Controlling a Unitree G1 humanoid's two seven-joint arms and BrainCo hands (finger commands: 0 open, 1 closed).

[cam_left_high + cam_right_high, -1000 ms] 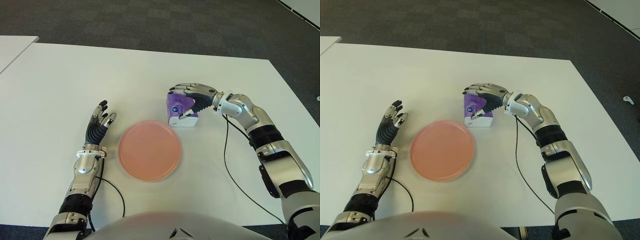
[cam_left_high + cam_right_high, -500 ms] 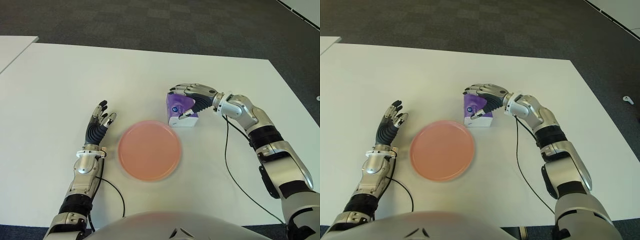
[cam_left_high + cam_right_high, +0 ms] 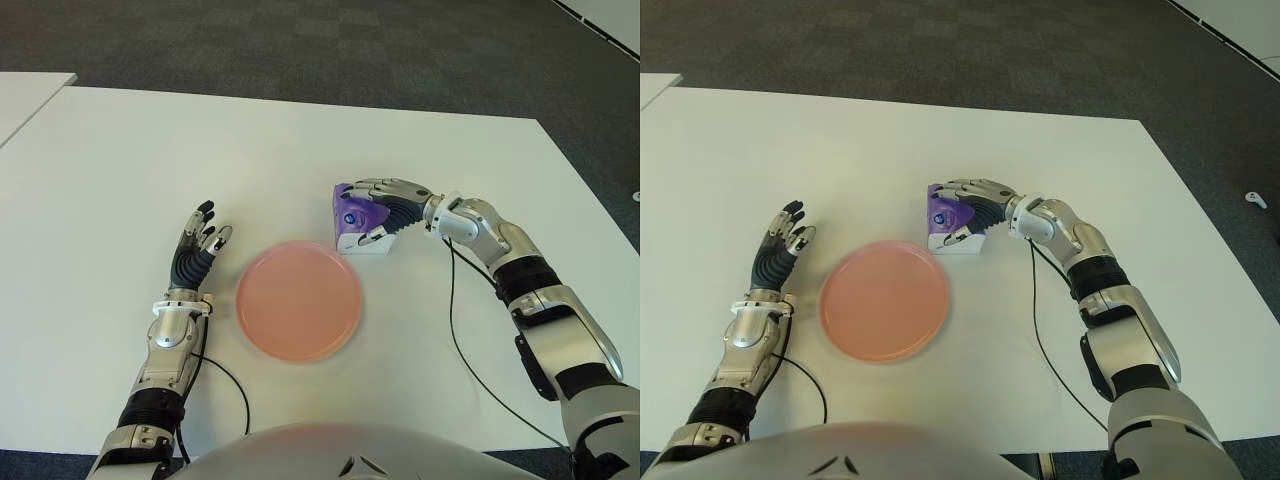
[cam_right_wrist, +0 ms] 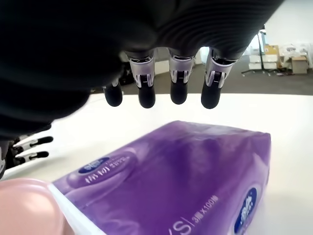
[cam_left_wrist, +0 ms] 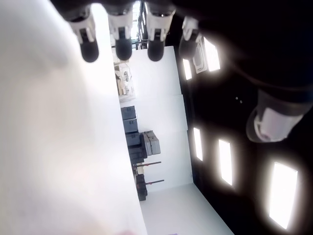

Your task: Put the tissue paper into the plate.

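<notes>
Fingers point(image 4: 178, 78) of the right hand point(image 3: 392, 208) arch over the purple tissue pack point(image 3: 356, 220), thumb low on the near side and the others spread across the top; in the wrist view the fingertips hang just above the wrapper with a gap showing, so the grasp looks not yet closed, though whether the thumb touches the pack is hard to tell from here. That pack sits on the white table point(image 3: 120, 160), just beside the far right rim of the pink plate point(image 3: 299, 300), which holds nothing. So the step in hand is the grasp itself. Next, by my reading, the fingers need to close firmly on the soft wrapper, then lift and carry it the short way toward the plate's middle. Left hand point(image 3: 196, 248) shows left of the plate, fingers straight and holding nothing.
</notes>
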